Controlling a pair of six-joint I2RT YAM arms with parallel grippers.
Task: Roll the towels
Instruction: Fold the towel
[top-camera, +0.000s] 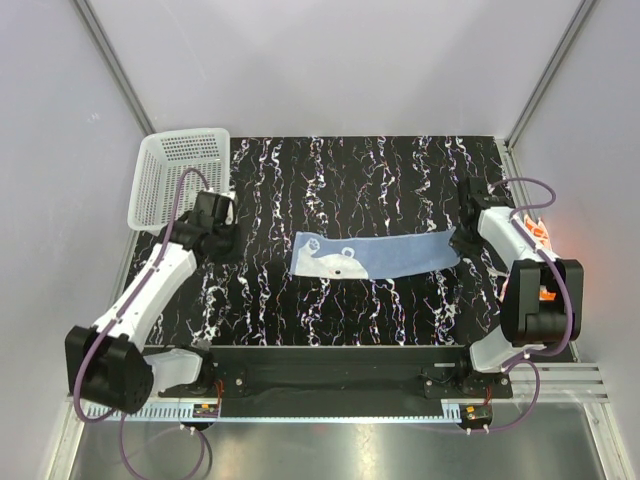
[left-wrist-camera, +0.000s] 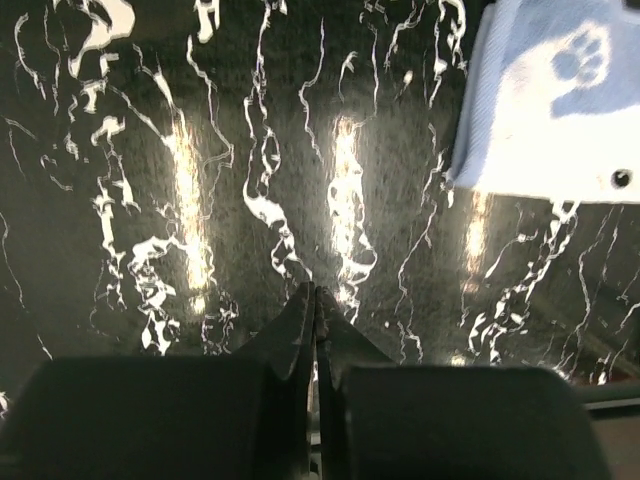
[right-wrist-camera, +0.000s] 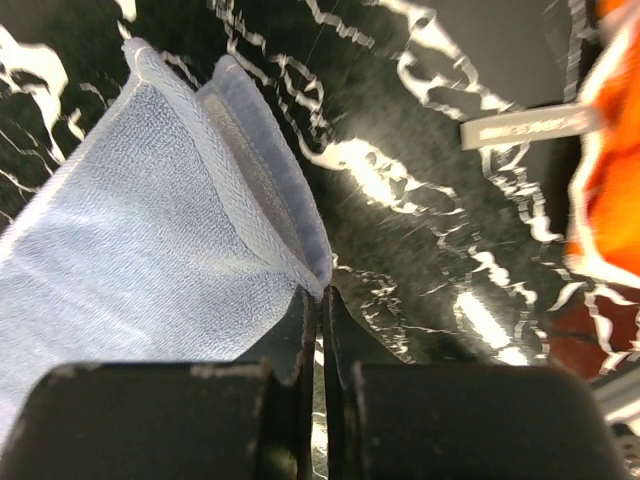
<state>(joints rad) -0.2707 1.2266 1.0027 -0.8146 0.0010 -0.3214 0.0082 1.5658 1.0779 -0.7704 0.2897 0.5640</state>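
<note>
Far to the left of the blue towel (top-camera: 400, 255), beyond its bear-print end, stands the white basket (top-camera: 180, 175), which plays no part in this step. Nearer that end, but apart from it, the left gripper (left-wrist-camera: 315, 295) hangs low over the black marbled table (top-camera: 300, 320) with its jaws pressed together on nothing. The blue towel itself lies flat as a long strip across the middle of the table. At its right end the right gripper (right-wrist-camera: 318, 292) has its jaws closed. A ridge of cloth runs up into the tips, so it appears to pinch that corner (how much cloth is caught cannot be seen). To roll well, it should probably turn this end over tightly toward the bear print, keeping the edges square, while the left gripper steadies the other end. Right of the blue towel, at the table's edge, lies the orange towel (top-camera: 540, 232), not yet rolled.
</note>
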